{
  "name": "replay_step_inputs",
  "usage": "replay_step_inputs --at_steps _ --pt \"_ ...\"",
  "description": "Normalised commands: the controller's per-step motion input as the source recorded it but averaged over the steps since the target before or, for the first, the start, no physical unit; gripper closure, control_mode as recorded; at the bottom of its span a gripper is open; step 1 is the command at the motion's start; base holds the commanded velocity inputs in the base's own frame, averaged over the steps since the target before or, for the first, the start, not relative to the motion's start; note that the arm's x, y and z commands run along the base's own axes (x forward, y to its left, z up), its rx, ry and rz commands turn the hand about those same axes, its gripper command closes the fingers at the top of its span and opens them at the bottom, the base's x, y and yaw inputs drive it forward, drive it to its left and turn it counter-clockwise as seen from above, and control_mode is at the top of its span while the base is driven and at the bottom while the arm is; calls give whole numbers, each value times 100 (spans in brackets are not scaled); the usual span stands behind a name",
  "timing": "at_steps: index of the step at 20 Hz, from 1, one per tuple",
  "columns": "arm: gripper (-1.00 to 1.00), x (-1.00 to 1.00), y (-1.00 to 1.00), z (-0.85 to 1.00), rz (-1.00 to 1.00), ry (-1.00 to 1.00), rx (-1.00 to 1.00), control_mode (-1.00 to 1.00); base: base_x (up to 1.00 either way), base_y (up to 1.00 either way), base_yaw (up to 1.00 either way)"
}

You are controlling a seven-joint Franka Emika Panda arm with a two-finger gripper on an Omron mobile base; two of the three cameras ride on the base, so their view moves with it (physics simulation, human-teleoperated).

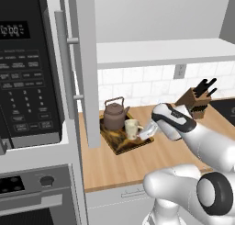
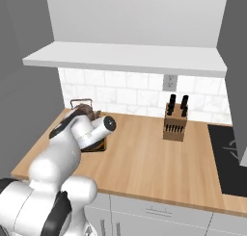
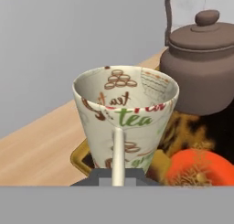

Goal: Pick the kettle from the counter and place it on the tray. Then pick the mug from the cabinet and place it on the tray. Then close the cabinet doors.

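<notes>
Left base view: tray (image 1: 120, 144) holds kettle (image 1: 114, 115), mug (image 1: 132, 128)

Knife block (image 2: 174, 120) stood by tiled backsplash near wall outlet (image 2: 169, 82); black microwave (image 1: 27, 72) mounted above oven (image 1: 32, 192)

kettle (image 1: 115, 114) just behind mug (image 1: 132, 128) — tight

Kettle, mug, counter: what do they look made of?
Kettle: likely metal, dull brownish-grey with a soft sheen.
Mug: looks like glazed cream ceramic, printed "tea" lettering and brown motifs.
Counter: wood, light-brown plank grain, matte.
</notes>
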Motion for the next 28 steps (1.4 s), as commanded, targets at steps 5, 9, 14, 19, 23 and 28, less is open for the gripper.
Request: replay_step_inputs --at_steps 5,9,14,19,23,28 --pt "100 14 0 -11 7 0 -1 -100 0 0 0" --pt "100 9 0 -16 8 4 -7 -100 0 0 0" --pt "100 0 0 -21 7 0 -7 -100 0 0 0" --pt "100 1 0 -18 2 -6 -1 -100 0 0 0" --pt "100 0 8 -29 1 -9 0 -100 0 0 0" --pt "100 15 8 -20 1 -10 0 -100 0 0 0"
